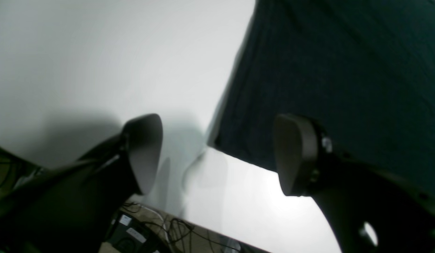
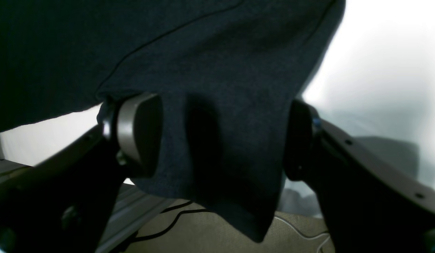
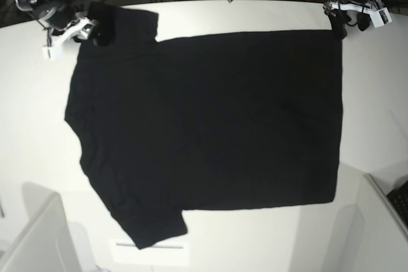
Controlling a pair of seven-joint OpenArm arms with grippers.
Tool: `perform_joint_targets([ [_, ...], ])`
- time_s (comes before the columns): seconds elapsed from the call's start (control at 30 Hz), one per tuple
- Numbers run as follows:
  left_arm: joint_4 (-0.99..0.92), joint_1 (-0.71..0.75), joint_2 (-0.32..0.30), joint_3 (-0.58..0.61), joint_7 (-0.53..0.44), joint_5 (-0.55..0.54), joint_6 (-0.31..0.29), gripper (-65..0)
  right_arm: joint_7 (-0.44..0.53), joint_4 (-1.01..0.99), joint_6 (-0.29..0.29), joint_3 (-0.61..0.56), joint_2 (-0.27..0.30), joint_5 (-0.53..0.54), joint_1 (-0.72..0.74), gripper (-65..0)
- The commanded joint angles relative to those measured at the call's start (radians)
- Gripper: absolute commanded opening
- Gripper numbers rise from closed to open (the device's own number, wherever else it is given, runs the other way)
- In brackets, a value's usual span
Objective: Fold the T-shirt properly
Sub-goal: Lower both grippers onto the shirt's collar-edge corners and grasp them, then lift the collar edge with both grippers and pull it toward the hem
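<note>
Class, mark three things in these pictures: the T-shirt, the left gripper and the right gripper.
T-shirt (image 3: 210, 119): base view, middle of the black body panel.
left gripper (image 1: 217, 154): left wrist view, midway between its open fingertips, beside the shirt's corner.
right gripper (image 2: 221, 137): right wrist view, midway between its spread fingertips, where the sleeve hangs.

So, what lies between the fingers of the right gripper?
In the right wrist view, a hanging fold of the black T-shirt, apparently its sleeve, lies between the open fingers of the right gripper. They are not closed on it.
</note>
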Motion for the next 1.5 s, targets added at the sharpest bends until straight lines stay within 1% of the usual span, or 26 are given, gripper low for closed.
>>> perform_joint_targets([
  [0.0,0.012,0.011,-0.006,0.006,-0.019,-0.011,-0.008,-17.8,-0.025,0.004,0.002,0.003,0.005,-0.022,-0.004,-23.9],
  [0.07,0.01,0.011,-0.006,0.019,-0.019,-0.013,-0.008,-17.8,-0.025,0.004,0.002,-0.004,0.005,-0.022,-0.004,-34.7],
  [0.2,0.01,0.002,-0.001,0.019,-0.019,-0.014,-0.008,-17.6,-0.035,0.004,0.002,-0.007,0.006,-0.022,0.01,-60.8],
  [0.23,0.009,-0.004,0.004,0.019,-0.019,-0.016,-0.008,-17.4,-0.035,0.004,0.001,-0.007,0.006,-0.022,0.01,-65.0],
  [0.33,0.001,-0.017,0.022,0.018,-0.017,-0.016,-0.008,-17.1,-0.035,0.004,-0.007,-0.007,0.011,-0.024,0.01,-65.0],
  [0.43,-0.019,-0.033,0.025,0.019,-0.014,-0.023,-0.008,-17.3,-0.035,0.004,-0.007,-0.007,0.011,-0.024,0.008,-65.0],
  [0.5,-0.042,-0.055,0.025,0.013,0.035,-0.071,-0.008,-17.8,-0.035,0.004,-0.007,-0.007,0.011,-0.024,0.008,-65.0],
  [0.63,-0.105,-0.095,0.019,-0.008,0.133,-0.209,-0.008,-17.8,-0.043,0.004,-0.007,-0.007,0.012,-0.024,0.008,-65.0],
  [0.77,-0.109,-0.124,0.019,-0.004,0.147,-0.214,-0.008,-17.9,-0.077,0.004,-0.007,-0.007,0.012,-0.024,0.015,-65.0],
  [1.0,-0.118,-0.132,0.022,-0.001,0.148,-0.215,-0.008,-17.9,-0.077,0.004,-0.007,0.001,0.012,-0.024,0.022,-65.0],
  [1.2,-0.12,-0.144,0.019,0.068,0.148,-0.217,-0.008,-18.1,-0.077,0.004,-0.007,-0.005,0.012,-0.024,0.022,-65.0],
  [1.27,-0.125,-0.156,0.022,0.072,0.148,-0.215,-0.008,-21.2,-0.077,0.004,-0.007,-0.005,0.012,-0.024,0.022,-65.0],
  [1.4,-0.149,-0.159,0.022,0.07,0.148,-0.22,-0.008,-35.2,-0.077,0.004,-0.007,0.001,0.012,-0.024,0.021,-65.0],
  [1.47,-0.149,-0.159,0.022,0.065,0.148,-0.22,-0.008,-39.7,-0.077,0.004,-0.007,0.001,0.012,-0.024,0.019,-65.0],
])
